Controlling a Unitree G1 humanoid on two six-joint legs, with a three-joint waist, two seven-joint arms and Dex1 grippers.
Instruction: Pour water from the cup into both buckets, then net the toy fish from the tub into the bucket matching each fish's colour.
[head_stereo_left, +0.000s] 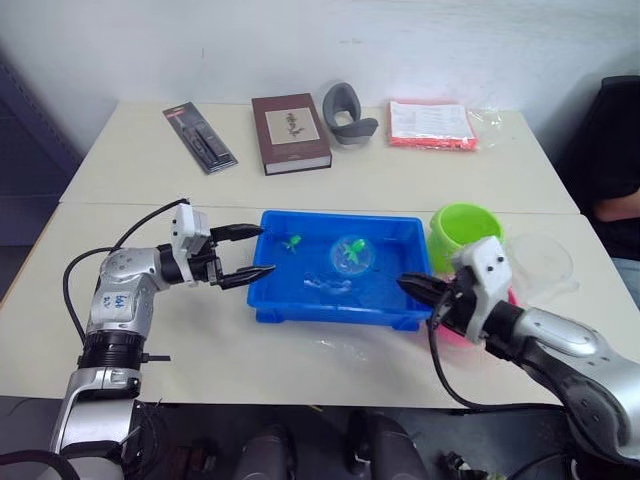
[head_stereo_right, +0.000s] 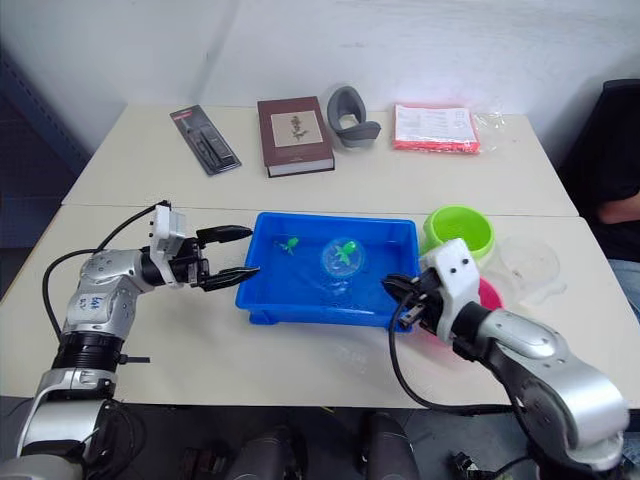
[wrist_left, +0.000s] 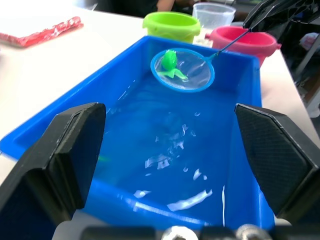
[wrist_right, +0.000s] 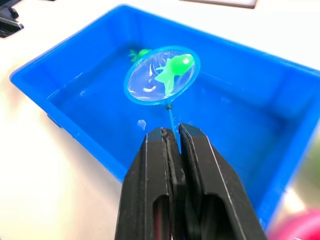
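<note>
The blue tub holds water in the middle of the near table. Over the water hangs the net with a green toy fish lying in its mesh. My right gripper is shut on the net's thin handle at the tub's right end. Another green fish floats near the tub's far left corner. My left gripper stands open at the tub's left rim, holding nothing. The lime green bucket and the pink bucket stand right of the tub, with the clear cup beyond them.
On the far table lie a black packet, a brown book, a grey curved object and a red-edged packet. A person's arm shows at the right edge. A few water drops lie in front of the tub.
</note>
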